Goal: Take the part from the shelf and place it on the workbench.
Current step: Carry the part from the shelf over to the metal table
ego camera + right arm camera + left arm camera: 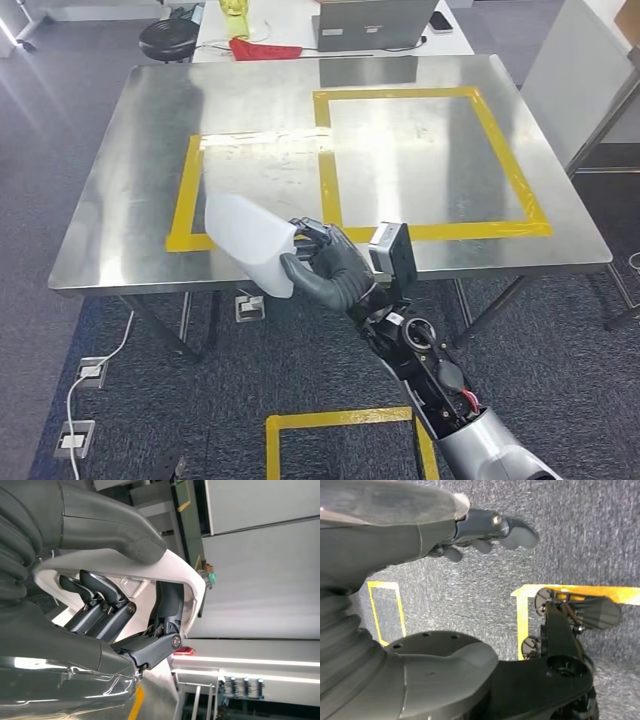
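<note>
While gripped, white part [249,240] juts from right robot hand [332,268].

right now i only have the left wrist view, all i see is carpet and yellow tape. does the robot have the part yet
Observer: Yes. The right hand holds the white part, seen from the head view.
Operator: is it over the workbench
Observer: Partly. It hangs at the near edge of the steel workbench, by the left yellow tape square.
Operator: how solid is the grip
Observer: In the right wrist view, the fingers curl inside the part's hollow with the thumb on its outer face.
</note>
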Robot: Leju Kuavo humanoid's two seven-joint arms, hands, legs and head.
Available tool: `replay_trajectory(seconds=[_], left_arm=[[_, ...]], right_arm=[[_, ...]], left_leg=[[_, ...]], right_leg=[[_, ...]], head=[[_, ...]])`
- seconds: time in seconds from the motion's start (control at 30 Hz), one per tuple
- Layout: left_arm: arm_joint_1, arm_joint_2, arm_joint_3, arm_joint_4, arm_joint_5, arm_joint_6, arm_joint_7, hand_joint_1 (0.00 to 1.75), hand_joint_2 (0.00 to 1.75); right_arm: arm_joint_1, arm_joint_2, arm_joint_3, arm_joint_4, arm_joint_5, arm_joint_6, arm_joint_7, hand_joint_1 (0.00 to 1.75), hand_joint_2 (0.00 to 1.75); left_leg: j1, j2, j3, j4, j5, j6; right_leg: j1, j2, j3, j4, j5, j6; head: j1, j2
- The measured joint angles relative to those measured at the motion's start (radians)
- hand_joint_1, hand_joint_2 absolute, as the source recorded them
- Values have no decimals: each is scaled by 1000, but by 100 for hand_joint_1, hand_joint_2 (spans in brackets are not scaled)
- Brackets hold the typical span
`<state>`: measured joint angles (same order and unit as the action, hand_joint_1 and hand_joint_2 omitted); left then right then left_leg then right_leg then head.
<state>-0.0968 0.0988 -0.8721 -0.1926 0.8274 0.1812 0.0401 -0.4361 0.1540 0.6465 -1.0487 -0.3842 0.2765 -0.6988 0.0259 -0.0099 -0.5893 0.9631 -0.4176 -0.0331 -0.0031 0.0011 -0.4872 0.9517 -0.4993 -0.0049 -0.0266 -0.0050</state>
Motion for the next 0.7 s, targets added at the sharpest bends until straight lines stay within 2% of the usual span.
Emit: replay_trajectory(seconds=[0.07,0.2,0.27,0.37,0.43,0.7], left_arm=[[1,0,-1,0,0,0,-1,0,175],[0,0,-2,0,0,0,-10,0,175],[-2,-1,-4,0,0,0,-12,0,175],[-4,-2,-13,0,0,-1,-12,0,175],[-4,-2,-18,0,2,-1,-12,0,175],[-4,-4,-31,0,4,-2,-10,0,175]], right_arm=[[-3,0,-1,0,6,-14,0,175,175],[-42,10,2,17,38,-86,2,175,175],[-71,22,6,39,58,-130,3,175,175],[-120,46,17,87,90,-186,4,175,175],[-150,66,24,120,104,-211,4,175,175],[-216,116,44,204,148,-274,5,175,175]], left_leg=[[-4,-1,0,0,-1,3],[-9,-1,0,0,-3,11],[-11,-1,0,1,-3,15],[-12,-1,-1,1,-2,19],[-12,-1,0,1,-2,20],[-12,-1,3,-4,2,21]], right_leg=[[-2,0,3,-5,3,-3],[-6,0,6,-12,6,3],[-7,0,6,-14,7,10],[-9,0,6,-16,8,26],[-8,0,5,-16,9,31],[-6,-1,5,-16,9,31]], head=[[8,0],[14,0],[15,0],[16,0],[16,0],[16,0]])
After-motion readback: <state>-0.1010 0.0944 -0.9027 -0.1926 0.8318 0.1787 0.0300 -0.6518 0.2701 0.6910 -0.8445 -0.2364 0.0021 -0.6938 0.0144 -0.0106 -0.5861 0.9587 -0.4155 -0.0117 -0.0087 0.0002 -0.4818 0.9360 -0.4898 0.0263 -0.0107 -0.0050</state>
